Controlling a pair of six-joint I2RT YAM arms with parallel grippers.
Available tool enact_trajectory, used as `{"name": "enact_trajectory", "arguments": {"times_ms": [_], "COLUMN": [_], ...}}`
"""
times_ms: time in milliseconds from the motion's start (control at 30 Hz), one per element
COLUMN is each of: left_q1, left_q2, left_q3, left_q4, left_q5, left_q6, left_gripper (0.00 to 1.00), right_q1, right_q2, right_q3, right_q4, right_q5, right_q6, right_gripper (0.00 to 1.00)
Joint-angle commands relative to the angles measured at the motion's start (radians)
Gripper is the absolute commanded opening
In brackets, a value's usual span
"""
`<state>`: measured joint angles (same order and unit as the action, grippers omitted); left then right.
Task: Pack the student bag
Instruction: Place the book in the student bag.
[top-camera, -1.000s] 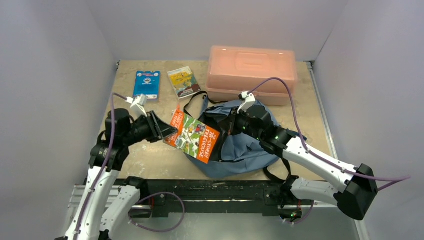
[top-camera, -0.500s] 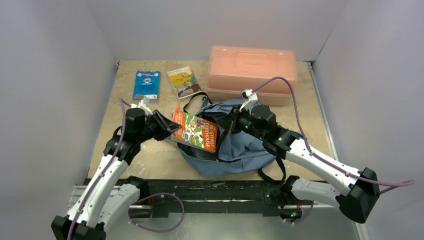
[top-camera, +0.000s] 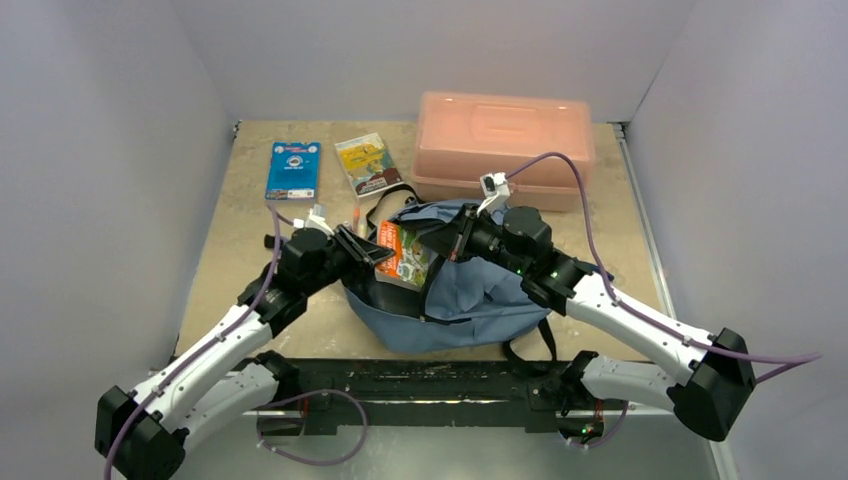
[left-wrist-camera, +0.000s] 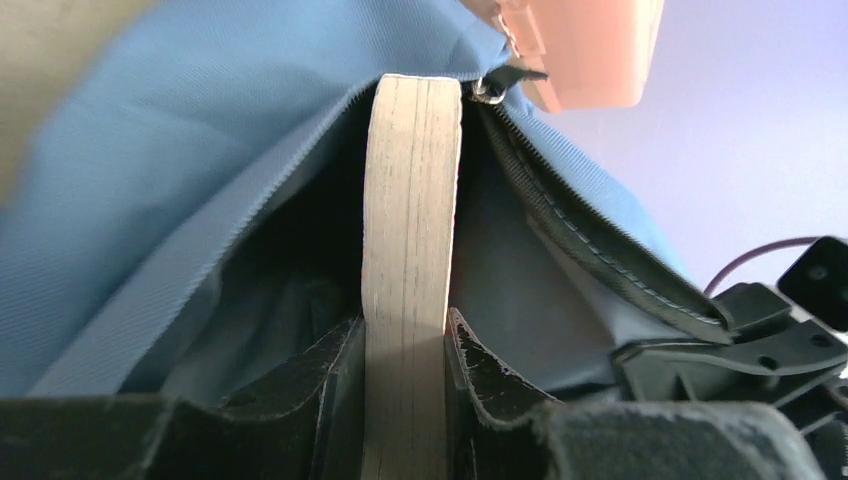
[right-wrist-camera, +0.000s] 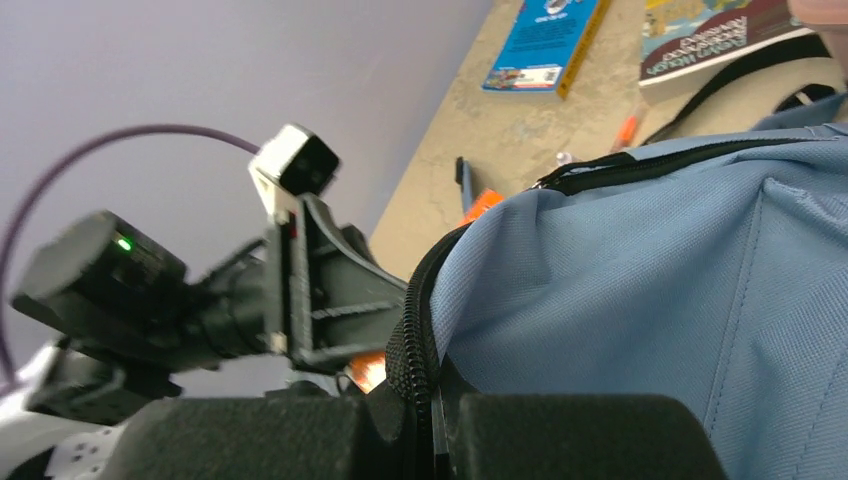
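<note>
The bag is lying on the counter, in the middle, just in front of the pink box. Its zipped mouth is turned to the left and is held open.

The left hand is placed at this mouth. An orange book is pinched between its fingers, and in the left wrist view the pale page edge of this book is seen standing upright between the two fingers. The far half of the book is already inside the bag, between the blue cloth on the left and the dark zipper edge on the right. The near half is outside.

The right hand is placed on the upper side of the mouth. It is pressed together on the zipper edge of the bag, and this edge is lifted off the lower side, so that a dark gap is formed. In the right wrist view the blue cloth is seen drawn up from the pinched place.

Two more books are lying flat on the counter, at the far left: a blue book, well apart from the bag, and, beside it, a yellow book, close to the bag. A black strap of the bag is stretched on the counter near the yellow book. Whether they touch cannot be told.
</note>
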<state>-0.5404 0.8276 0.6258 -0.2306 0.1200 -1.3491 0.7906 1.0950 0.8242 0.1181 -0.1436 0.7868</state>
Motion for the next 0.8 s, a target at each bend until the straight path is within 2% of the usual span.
{"name": "enact_trajectory", "arguments": {"times_ms": [0,67,167,267,500,667,767], "left_q1": [-0.132,-0.197,-0.213,-0.239,-0.337,-0.427,-0.436], "left_q2": [0.016,0.029,0.054,0.108,0.281,0.456,0.603], "left_q3": [-0.045,-0.059,-0.089,-0.088,-0.108,-0.074,-0.096], "left_q4": [0.366,0.407,0.521,0.531,0.762,0.889,1.043], "left_q5": [-0.172,-0.29,-0.325,-0.332,-0.417,-0.55,-0.57], "left_q6": [-0.099,-0.079,-0.019,-0.006,-0.017,-0.044,-0.097], "left_gripper": [0.0,0.0,0.0,0.0,0.0,0.0,0.0], "right_q1": [0.004,0.004,-0.001,-0.006,-0.006,-0.007,-0.007], "right_q2": [-0.005,0.002,0.013,0.032,0.076,0.08,0.074], "right_q3": [0.037,0.041,0.069,0.07,0.035,0.028,0.031], "right_q4": [0.245,0.264,0.218,0.259,0.398,0.435,0.433], "right_q5": [-0.061,-0.064,-0.07,-0.135,-0.215,-0.207,-0.198], "right_q6": [0.136,0.162,0.153,0.186,0.295,0.331,0.326], "right_gripper": [0.0,0.0,0.0,0.0,0.0,0.0,0.0]}}
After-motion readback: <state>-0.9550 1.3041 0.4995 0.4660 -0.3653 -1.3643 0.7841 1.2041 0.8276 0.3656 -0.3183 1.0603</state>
